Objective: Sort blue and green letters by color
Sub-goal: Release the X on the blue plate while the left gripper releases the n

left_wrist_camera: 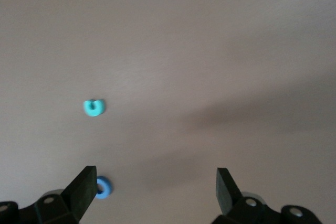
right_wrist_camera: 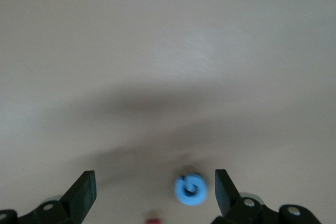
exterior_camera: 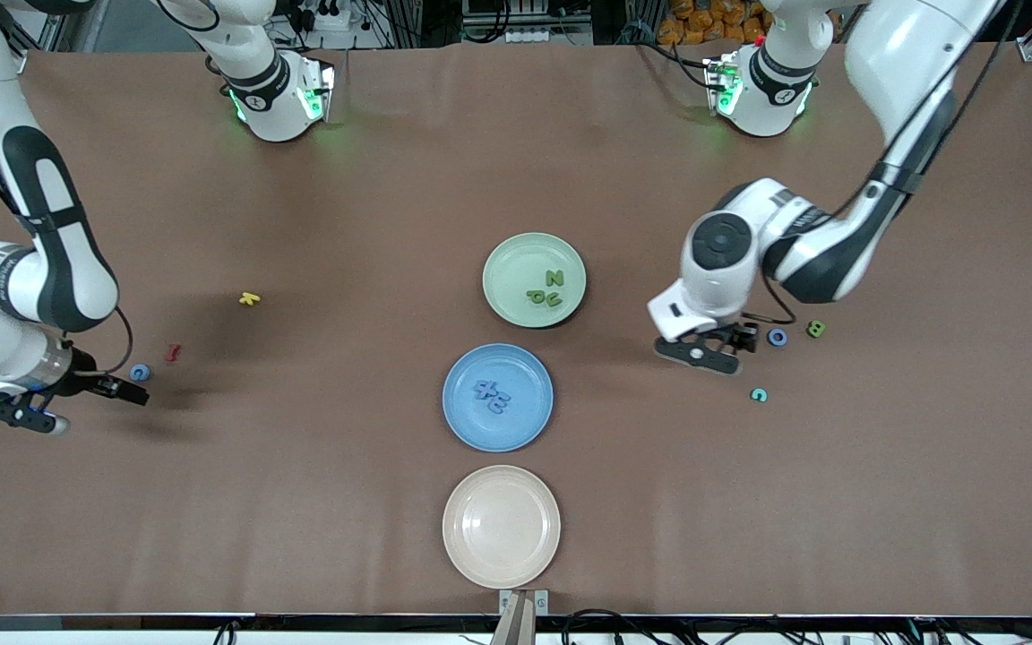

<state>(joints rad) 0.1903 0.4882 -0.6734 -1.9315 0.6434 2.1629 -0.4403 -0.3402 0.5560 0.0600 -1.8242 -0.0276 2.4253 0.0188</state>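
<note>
While both claws hang spread and empty, three green letters (exterior_camera: 545, 288) lie in the green plate (exterior_camera: 505, 269) and three blue ones (exterior_camera: 492, 394) in the blue plate (exterior_camera: 462, 408). The left claw (exterior_camera: 743, 339) hovers just beside a blue O (exterior_camera: 777, 337), toward the left arm's end of the table; a green B (exterior_camera: 815, 329) sits next to it. The right claw (exterior_camera: 126, 391) hangs by a blue G (exterior_camera: 140, 372). Best centre each ring between the fingers before pinching.
</note>
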